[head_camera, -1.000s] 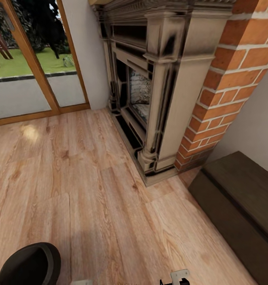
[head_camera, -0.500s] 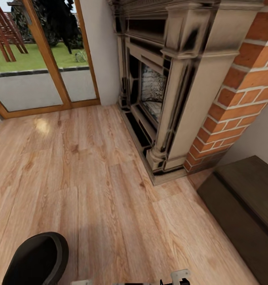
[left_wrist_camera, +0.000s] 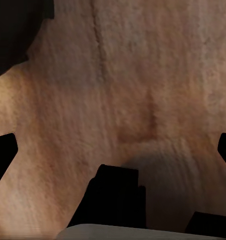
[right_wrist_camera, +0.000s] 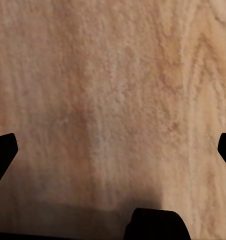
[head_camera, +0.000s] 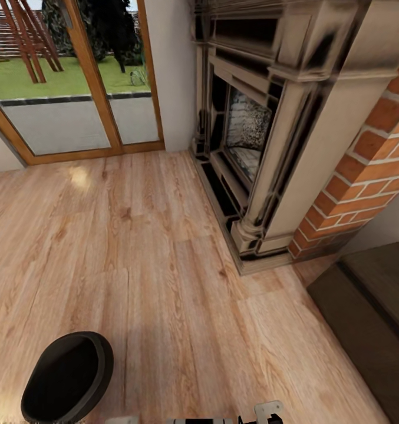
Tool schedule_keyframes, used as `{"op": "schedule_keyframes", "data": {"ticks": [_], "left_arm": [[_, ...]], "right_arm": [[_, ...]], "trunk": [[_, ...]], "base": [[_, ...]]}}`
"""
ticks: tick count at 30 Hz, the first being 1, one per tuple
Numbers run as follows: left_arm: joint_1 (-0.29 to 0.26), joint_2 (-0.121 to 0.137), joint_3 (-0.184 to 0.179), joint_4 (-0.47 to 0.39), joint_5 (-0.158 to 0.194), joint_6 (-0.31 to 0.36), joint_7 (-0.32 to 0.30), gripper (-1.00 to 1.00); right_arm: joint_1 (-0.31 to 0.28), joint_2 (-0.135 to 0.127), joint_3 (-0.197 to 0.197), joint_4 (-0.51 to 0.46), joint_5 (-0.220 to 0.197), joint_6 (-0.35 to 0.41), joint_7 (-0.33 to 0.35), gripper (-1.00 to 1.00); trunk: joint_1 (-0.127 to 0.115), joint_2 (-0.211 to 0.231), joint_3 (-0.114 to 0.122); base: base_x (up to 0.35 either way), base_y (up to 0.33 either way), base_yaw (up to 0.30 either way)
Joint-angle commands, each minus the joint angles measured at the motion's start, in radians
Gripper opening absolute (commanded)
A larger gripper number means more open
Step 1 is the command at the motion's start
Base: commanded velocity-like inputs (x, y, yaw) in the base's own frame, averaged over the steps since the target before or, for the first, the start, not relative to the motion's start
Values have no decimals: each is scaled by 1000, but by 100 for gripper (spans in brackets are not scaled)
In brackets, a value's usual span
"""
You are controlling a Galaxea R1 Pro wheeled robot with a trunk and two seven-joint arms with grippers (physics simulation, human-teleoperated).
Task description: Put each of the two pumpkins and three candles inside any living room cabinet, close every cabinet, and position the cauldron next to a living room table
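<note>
1. The cauldron (head_camera: 68,378) stands on the wooden floor (head_camera: 164,282) at about 7 o'clock in the head view, its wide black mouth facing up.
2. The dark-brown cabinet (head_camera: 370,318) sits at 4 o'clock, drawer fronts flush, beside the brick column (head_camera: 364,171).
3. The fireplace (head_camera: 264,129) fills 1 o'clock; glass doors (head_camera: 63,82) stand at 11 o'clock.
4. Left jaws (left_wrist_camera: 113,150) spread wide, released over bare floor, a cauldron edge nearby.
5. Right jaws (right_wrist_camera: 113,150) likewise spread, grasping nothing.
</note>
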State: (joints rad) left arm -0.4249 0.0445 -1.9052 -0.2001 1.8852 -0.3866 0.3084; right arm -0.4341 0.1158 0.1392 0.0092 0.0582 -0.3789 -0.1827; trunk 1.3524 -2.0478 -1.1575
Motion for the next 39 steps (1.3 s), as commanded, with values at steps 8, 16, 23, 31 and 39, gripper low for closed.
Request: {"op": "schedule_keyframes", "data": {"ticks": [8, 16, 23, 31, 39], "left_arm": [[0, 0, 0, 1, 0, 0, 0, 100], [0, -3, 0, -2, 0, 0, 0, 100], [0, -5, 0, -2, 0, 0, 1, 100], [0, -3, 0, -2, 0, 1, 1, 100], [0, -2, 0, -2, 0, 1, 1, 100]], "right_arm": [[0, 0, 0, 0, 0, 0, 0, 100], [0, 0, 0, 0, 0, 0, -1, 100], [0, 0, 0, 0, 0, 0, -1, 100], [0, -3, 0, 0, 0, 0, -23, 100], [0, 0, 0, 0, 1, 0, -36, 100]], "trunk": [[0, 0, -11], [0, 0, -22], [0, 0, -32], [0, 0, -43], [0, 0, -55]], "base": [[0, 0, 175], [0, 0, 175], [0, 0, 175], [0, 0, 175], [0, 0, 175]]}}
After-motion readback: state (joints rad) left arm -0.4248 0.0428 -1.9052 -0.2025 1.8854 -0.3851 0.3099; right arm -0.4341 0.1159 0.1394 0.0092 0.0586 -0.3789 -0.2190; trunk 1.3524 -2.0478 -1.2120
